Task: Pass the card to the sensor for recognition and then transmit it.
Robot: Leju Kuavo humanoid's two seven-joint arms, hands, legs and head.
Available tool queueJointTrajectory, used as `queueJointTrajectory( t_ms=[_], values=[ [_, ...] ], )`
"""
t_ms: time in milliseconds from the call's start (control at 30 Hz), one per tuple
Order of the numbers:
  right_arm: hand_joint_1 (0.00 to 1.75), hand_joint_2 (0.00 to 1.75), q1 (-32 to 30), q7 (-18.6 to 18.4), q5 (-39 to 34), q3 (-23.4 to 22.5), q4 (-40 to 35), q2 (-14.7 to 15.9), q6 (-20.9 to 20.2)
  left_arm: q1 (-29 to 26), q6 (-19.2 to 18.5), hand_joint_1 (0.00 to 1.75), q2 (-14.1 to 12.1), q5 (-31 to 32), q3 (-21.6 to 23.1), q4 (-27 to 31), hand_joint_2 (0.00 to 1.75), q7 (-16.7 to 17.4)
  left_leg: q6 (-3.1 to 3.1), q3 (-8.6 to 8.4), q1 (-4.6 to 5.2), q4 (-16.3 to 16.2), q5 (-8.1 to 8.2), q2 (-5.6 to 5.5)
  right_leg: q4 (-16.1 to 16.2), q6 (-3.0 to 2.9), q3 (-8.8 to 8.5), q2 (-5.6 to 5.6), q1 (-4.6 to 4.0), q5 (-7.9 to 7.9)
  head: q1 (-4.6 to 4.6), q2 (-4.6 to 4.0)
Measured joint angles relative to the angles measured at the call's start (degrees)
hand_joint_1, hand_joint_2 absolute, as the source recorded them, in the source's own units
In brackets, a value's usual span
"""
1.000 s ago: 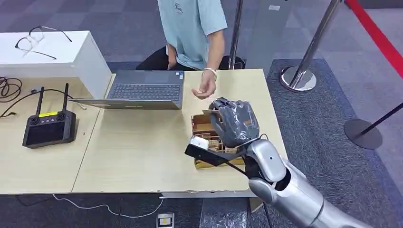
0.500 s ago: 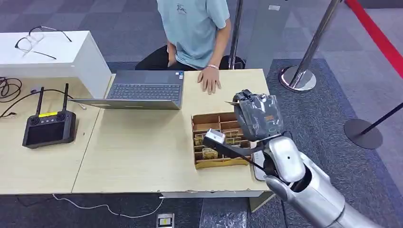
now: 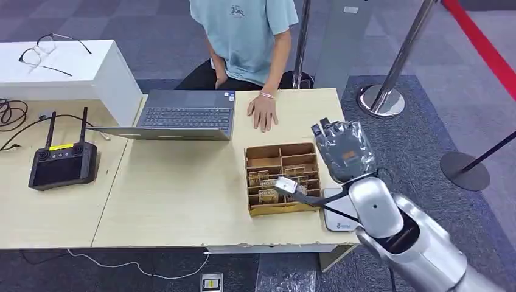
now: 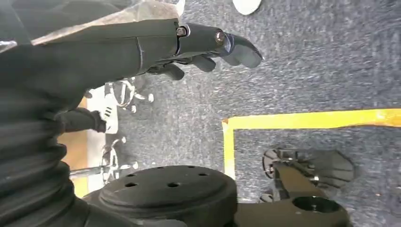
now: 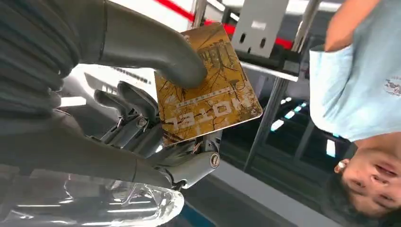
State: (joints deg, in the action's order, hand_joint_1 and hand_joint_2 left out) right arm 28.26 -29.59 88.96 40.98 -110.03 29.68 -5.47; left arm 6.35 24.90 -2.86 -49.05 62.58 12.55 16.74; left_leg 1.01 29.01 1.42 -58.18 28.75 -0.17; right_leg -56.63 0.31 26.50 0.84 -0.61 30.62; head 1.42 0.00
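A gold patterned card (image 5: 208, 90) is pinched between the thumb and fingers of my right hand (image 5: 142, 109). In the head view my right hand (image 3: 344, 151) is raised over the table's right edge, just right of the cardboard compartment box (image 3: 247, 179) that holds several cards. A flat white sensor pad (image 3: 338, 214) lies on the table near the front right corner, below the hand and partly hidden by my forearm. My left hand (image 4: 142, 47) hangs over the carpet floor with fingers apart and nothing in it.
A person (image 3: 243, 36) sits at the far side with a hand (image 3: 263, 112) flat on the table beside a laptop (image 3: 185, 115). A black controller (image 3: 62, 163) lies at the left. Stanchion bases (image 3: 381, 100) stand on the floor to the right.
My right hand has moved right with the card, from above the box to the table's right edge. The person's hand has come down onto the table.
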Motion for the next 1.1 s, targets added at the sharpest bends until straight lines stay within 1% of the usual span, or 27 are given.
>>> queueJointTrajectory(
  t_ms=[233, 367, 500, 700, 933, 1100],
  values=[
    [1.75, 1.75, 4.3, 1.7, 1.1, 1.5, 0.5, 0.0, -2.9, 0.0, 0.5, 0.0, 0.1, -0.1, 0.0, 0.0, 1.75, -1.2, 0.0, 0.03, 0.01, 0.0, 0.0, 0.0, 0.0, 0.0, 0.0, 0.0, 0.0, 0.0, -0.02, 0.0],
    [1.75, 1.75, 7.1, 2.2, 1.1, 2.8, 2.2, -0.2, -4.5, 0.0, 0.7, 0.0, 0.4, -0.5, 0.0, 0.0, 1.75, -1.3, 0.0, 0.06, 0.01, 0.0, 0.0, 0.0, 0.0, 0.0, 0.02, 0.0, 0.0, 0.0, -0.02, 0.0],
    [1.75, 1.75, 9.4, 0.8, 1.1, 4.3, 5.0, -0.7, -4.3, 0.0, 0.7, 0.0, 0.6, -0.6, 0.0, 0.0, 1.75, -1.0, 0.0, 0.06, 0.01, 0.0, 0.0, -0.01, 0.0, 0.0, 0.01, 0.01, 0.0, 0.0, -0.04, 0.0],
    [1.75, 1.75, 11.0, -1.0, 0.8, 6.1, 10.0, -2.4, -4.3, 0.1, 0.7, 0.0, 1.2, -0.7, 0.0, 0.0, 1.75, -0.4, 0.0, 0.06, 0.01, 0.0, 0.0, -0.02, 0.0, 0.0, 0.02, 0.01, 0.0, 0.0, 0.0, 0.0],
    [1.75, 1.75, 11.2, -3.5, -2.6, 7.4, 17.2, -4.5, -3.2, 0.1, 0.5, 0.0, 1.8, -0.6, 0.0, 0.0, 1.75, -0.5, 0.0, 0.07, 0.0, 0.0, 0.0, -0.03, 0.0, 0.0, 0.03, 0.01, 0.0, 0.0, -0.02, 0.0],
    [1.75, 1.75, 11.3, -4.7, -3.1, 8.2, 22.1, -5.4, -3.5, 0.1, 0.5, 0.0, 1.9, -0.4, 0.0, 0.0, 1.75, -0.7, 0.0, 0.06, 0.0, 0.0, 0.0, -0.02, 0.0, 0.0, 0.03, 0.01, 0.0, 0.0, 0.0, 0.0]
  ],
)
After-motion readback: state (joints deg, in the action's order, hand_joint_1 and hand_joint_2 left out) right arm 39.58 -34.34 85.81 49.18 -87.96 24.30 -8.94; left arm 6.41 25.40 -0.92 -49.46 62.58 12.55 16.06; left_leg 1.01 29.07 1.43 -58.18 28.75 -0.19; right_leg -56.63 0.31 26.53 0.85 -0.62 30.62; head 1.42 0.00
